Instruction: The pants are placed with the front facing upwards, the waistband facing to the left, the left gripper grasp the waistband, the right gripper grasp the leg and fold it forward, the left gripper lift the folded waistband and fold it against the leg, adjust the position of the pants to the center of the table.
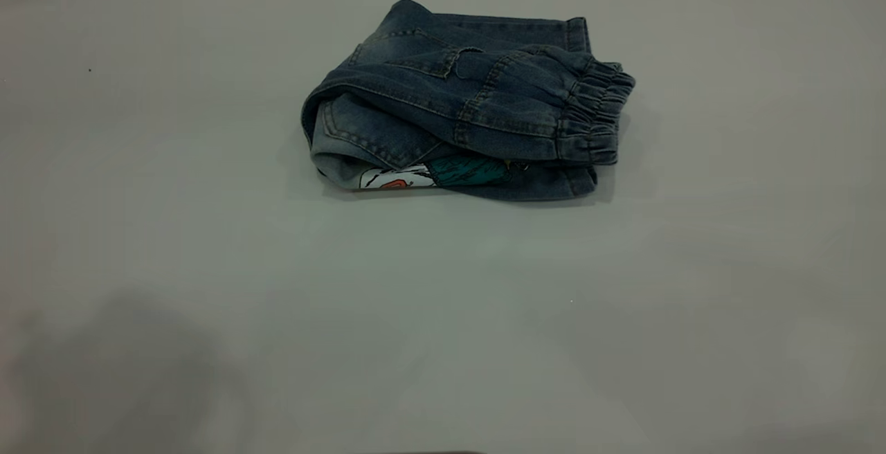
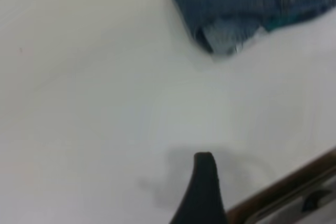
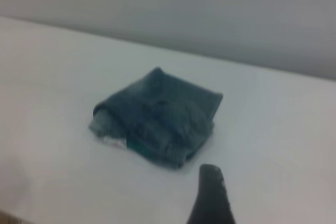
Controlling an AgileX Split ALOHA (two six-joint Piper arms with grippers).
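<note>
Exterior view: pants [image 1: 464, 104] folded into compact bundle on bench [image 1: 443, 315], elastic waistband at right, sitting toward far side, right of middle; no tool in sight

Left wrist view: left tool [image 2: 202, 192] clear of pants, grip state cannot tell

Right wrist view: right tool [image 3: 211, 195] off pants, state cannot tell

Folding looks done; centring step in hand, next calls for nudging bundle toward bench middle

Folded blue denim pants [image 3: 157, 116] are lying on the white table [image 3: 273, 129]. One dark gripper fingertip [image 3: 211, 195] is showing nearby, apart.
</note>
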